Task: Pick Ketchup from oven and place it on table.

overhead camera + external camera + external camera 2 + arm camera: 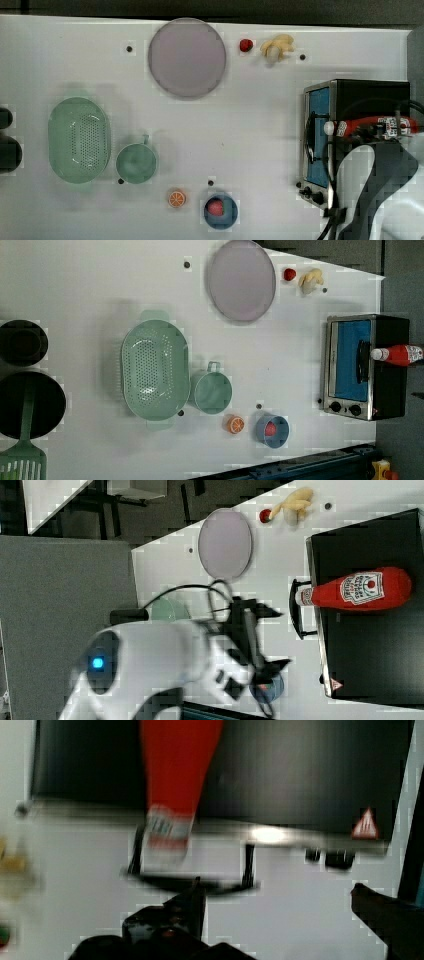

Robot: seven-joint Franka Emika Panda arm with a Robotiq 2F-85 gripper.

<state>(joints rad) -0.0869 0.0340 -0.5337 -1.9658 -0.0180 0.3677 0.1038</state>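
Right view, from its left: the gripper (260, 640) has its jaws spread wide and empty, short of the oven (370, 610). Beyond the jaws, the ketchup (357, 590) lies on its side on the oven's black top, cap towards them. Likely light, smooth plastic that may roll; grip across the labelled middle.

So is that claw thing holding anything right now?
Gripper: open, holding nothing; the ketchup lies on top of the oven.
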